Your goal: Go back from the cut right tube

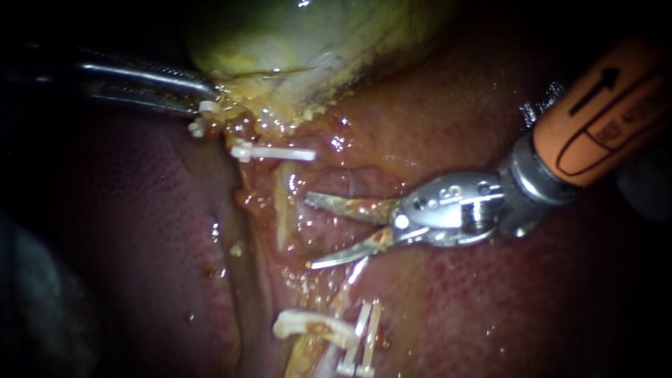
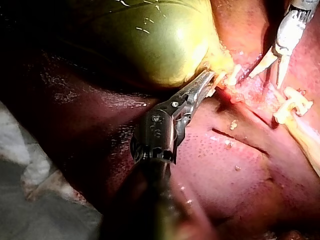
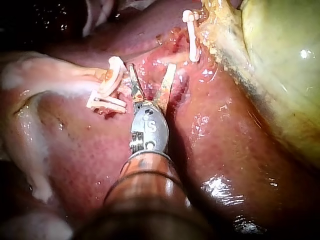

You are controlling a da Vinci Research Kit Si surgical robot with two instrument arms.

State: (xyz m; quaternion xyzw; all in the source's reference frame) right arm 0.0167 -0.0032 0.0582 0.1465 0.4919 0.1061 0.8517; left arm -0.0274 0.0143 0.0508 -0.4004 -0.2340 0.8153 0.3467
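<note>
Standing at the bench, I see the right instrument [image 1: 309, 233] with its two thin jaws spread wide. Nothing is held between them; only wet red tissue of the liver [image 1: 490, 315] shows there.

The cut tube [image 1: 308, 323] is in two parts. One pale stump lies just beside one jaw, off to its side. A pair of white clips [image 1: 360, 339] sits on the stump or right next to it; I cannot tell exactly. The other end is ahead of the other jaw, closed by a single clip [image 1: 273, 152] close to the gallbladder [image 1: 315, 35]. Whether this is the right tube I cannot say for sure. Further ahead, the left instrument [image 1: 210, 98] has its jaws closed on the yellow edge of the gallbladder.

I think the stump is soft, light and slippery, and easy to tear, and the clips could be pushed off. So for going back nobody needs to take hold of it. If one must, the bare wall away from the clips is better. The open jaws should pass the stump without catching it.
</note>
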